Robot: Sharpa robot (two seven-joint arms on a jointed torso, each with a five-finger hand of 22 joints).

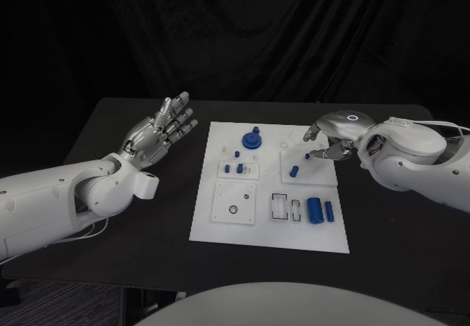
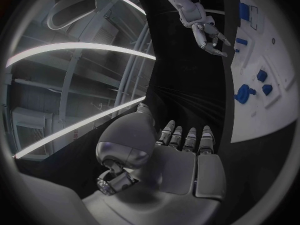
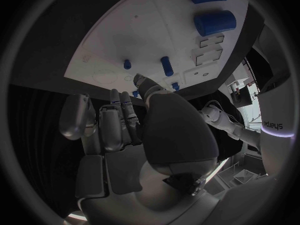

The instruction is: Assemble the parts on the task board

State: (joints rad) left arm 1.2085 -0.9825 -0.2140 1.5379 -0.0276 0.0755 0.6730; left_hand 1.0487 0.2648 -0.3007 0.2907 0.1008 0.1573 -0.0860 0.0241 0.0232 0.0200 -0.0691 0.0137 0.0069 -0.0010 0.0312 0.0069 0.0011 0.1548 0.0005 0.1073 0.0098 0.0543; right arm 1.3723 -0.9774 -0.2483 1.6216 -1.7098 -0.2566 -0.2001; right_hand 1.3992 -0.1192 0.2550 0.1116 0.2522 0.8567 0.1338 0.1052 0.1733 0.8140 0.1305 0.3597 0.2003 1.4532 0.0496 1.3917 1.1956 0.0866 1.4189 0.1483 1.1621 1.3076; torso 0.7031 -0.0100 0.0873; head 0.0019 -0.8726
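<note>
The head camera looks steeply down on the table [image 1: 392, 238] from above. Each wrist camera sits close behind its own hand: the left faces across the table, the right looks closely down. All three views share the board [image 1: 269, 224] [image 2: 275, 92] [image 3: 144, 30].

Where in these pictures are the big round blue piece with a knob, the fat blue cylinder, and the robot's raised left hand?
Round blue piece [image 1: 252, 141], head view, on its disc.
Fat blue cylinder [image 1: 314, 209], head view, middle of its side.
Left hand [image 1: 157, 138], head view, on the palm.
</note>
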